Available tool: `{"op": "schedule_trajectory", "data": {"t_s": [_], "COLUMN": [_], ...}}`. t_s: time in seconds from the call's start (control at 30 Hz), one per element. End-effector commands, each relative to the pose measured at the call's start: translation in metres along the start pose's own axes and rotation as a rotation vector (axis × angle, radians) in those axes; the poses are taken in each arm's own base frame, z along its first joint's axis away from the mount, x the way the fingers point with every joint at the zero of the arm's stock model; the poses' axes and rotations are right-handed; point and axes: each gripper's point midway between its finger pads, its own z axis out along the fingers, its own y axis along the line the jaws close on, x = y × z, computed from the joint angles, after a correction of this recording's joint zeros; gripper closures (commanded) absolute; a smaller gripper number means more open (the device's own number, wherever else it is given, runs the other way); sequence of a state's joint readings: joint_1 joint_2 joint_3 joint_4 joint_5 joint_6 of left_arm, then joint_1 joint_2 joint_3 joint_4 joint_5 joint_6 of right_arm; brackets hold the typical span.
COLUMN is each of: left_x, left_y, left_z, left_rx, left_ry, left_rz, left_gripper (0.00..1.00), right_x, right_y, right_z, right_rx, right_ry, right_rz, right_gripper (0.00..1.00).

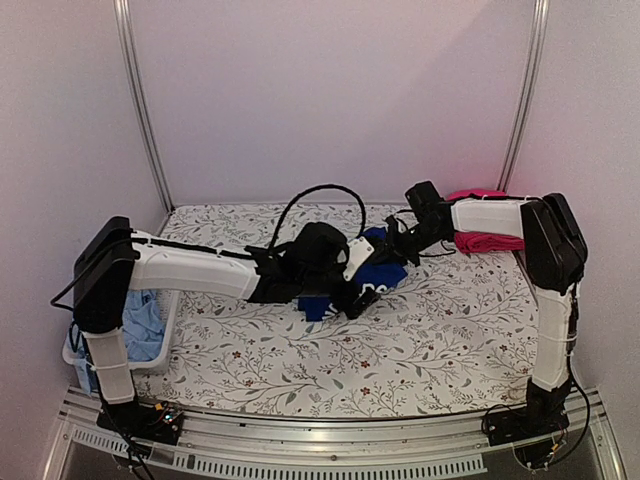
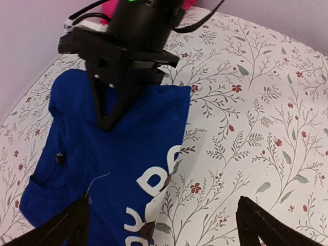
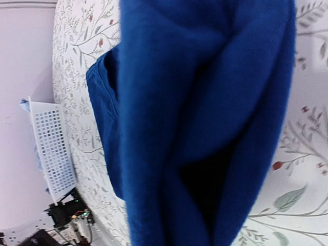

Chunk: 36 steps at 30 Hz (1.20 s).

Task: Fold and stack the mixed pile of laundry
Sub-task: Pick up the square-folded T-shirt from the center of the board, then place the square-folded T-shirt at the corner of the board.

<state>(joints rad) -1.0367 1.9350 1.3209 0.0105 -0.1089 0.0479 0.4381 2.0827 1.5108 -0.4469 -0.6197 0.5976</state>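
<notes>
A royal-blue shirt [image 1: 383,275] with white print lies mid-table on the floral cover; in the left wrist view [image 2: 113,159] it lies flat with its print along one edge. My left gripper [image 2: 163,205] hovers open over the shirt's near edge, one finger [image 2: 72,228] above the cloth. My right gripper [image 2: 108,119] is pinched shut on the shirt's far part. In the right wrist view the blue cloth [image 3: 205,113] fills the middle of the frame and hides the fingers. A red-pink garment [image 1: 487,240] lies back right. A light-blue shirt [image 1: 145,325] sits in the basket.
A white perforated basket [image 1: 170,335] stands at the table's left edge, also visible in the right wrist view [image 3: 51,148]. The floral table cover [image 1: 420,340] spreads across the front and right. A black cable [image 1: 320,190] arcs over the left wrist.
</notes>
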Motion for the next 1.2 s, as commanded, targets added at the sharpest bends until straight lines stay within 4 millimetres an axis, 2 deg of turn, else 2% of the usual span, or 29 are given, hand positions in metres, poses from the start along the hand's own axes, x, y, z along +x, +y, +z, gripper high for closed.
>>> {"op": "schedule_trajectory", "data": {"t_s": [0.0, 0.17, 0.33, 0.43, 0.6, 0.8, 1.0, 1.17], "left_x": [-0.001, 0.018, 0.023, 0.027, 0.03, 0.033, 0.034, 0.035], "left_y": [0.034, 0.041, 0.042, 0.043, 0.044, 0.048, 0.052, 0.054], "left_z": [-0.026, -0.035, -0.036, -0.034, -0.034, -0.035, -0.034, -0.034], "left_rx": [-0.073, -0.093, -0.103, -0.107, -0.115, -0.112, -0.113, -0.118], "left_ry": [-0.006, 0.038, 0.054, 0.069, 0.088, 0.099, 0.104, 0.113], "left_rz": [-0.128, -0.159, -0.175, -0.176, -0.165, -0.163, -0.163, -0.166], "left_gripper": [0.0, 0.0, 0.0, 0.0, 0.0, 0.0, 0.0, 0.0], "right_x": [-0.017, -0.07, -0.111, -0.129, -0.148, -0.173, -0.189, -0.202], "right_y": [-0.064, -0.094, -0.103, -0.107, -0.124, -0.137, -0.143, -0.14], "right_z": [-0.027, -0.073, -0.118, -0.141, -0.184, -0.231, -0.263, -0.284], "right_rx": [0.406, 0.739, 0.923, 1.028, 1.133, 1.149, 1.145, 1.121], "right_ry": [0.015, -0.103, -0.203, -0.226, -0.282, -0.37, -0.441, -0.498], "right_rz": [-0.215, -0.406, -0.478, -0.53, -0.51, -0.466, -0.452, -0.441], "right_gripper": [1.0, 1.0, 1.0, 1.0, 1.0, 1.0, 1.0, 1.0]}}
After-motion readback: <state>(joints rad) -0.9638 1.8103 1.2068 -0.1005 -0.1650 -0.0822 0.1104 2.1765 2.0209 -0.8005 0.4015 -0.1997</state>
